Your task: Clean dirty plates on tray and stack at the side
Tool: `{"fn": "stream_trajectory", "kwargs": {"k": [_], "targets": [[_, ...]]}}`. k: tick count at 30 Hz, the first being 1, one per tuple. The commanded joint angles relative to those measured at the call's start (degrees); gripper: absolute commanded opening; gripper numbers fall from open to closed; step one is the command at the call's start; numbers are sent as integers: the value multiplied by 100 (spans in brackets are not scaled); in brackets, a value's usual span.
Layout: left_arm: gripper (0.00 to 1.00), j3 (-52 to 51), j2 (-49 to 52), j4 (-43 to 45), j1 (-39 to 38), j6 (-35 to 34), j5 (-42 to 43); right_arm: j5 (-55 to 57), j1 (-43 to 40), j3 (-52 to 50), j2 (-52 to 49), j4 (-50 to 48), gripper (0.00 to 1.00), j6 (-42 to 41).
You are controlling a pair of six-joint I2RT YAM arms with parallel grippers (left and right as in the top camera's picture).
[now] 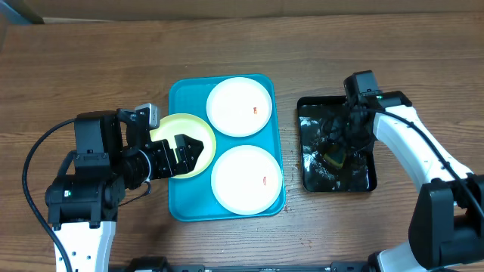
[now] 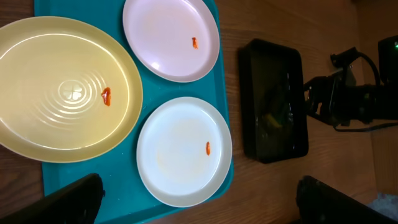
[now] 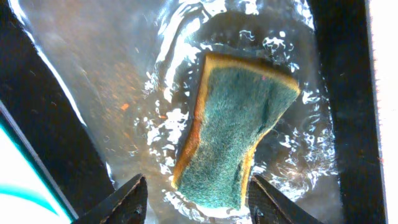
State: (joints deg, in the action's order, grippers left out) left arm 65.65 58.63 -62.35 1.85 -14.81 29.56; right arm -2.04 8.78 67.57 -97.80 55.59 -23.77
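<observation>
Overhead camera is looking straight down on the table from far up, framing the whole turquoise tray [image 1: 185,94] mid-frame and the black tray [image 1: 361,177] to its right. Left wrist camera is hanging above the turquoise tray [image 2: 121,177], facing down and across toward the right arm [image 2: 354,99], at mid range. It is catching the black tray [image 2: 273,99] too, with the left fingers [image 2: 68,199] cropping in at the bottom corners. Right wrist camera is pointing down into the black tray [image 3: 348,93], very close, the sponge [image 3: 239,124] in the middle of the frame and the right fingers [image 3: 121,202] poking in at the bottom edge. All three views are sharing the black tray; overhead and left wrist are sharing the turquoise tray.
</observation>
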Motion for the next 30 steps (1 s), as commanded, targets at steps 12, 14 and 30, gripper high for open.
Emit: {"fn": "stream_trajectory", "kwargs": {"k": [12, 14, 30], "targets": [[100, 131, 15, -4, -39, 87, 7, 118, 26, -866, -551, -1248, 29, -304], [100, 131, 15, -26, -39, 87, 7, 109, 26, -870, -595, -1248, 4, -350], [100, 131, 15, -66, -39, 90, 4, -660, 203, 146, 127, 37, 43, 807]]}}
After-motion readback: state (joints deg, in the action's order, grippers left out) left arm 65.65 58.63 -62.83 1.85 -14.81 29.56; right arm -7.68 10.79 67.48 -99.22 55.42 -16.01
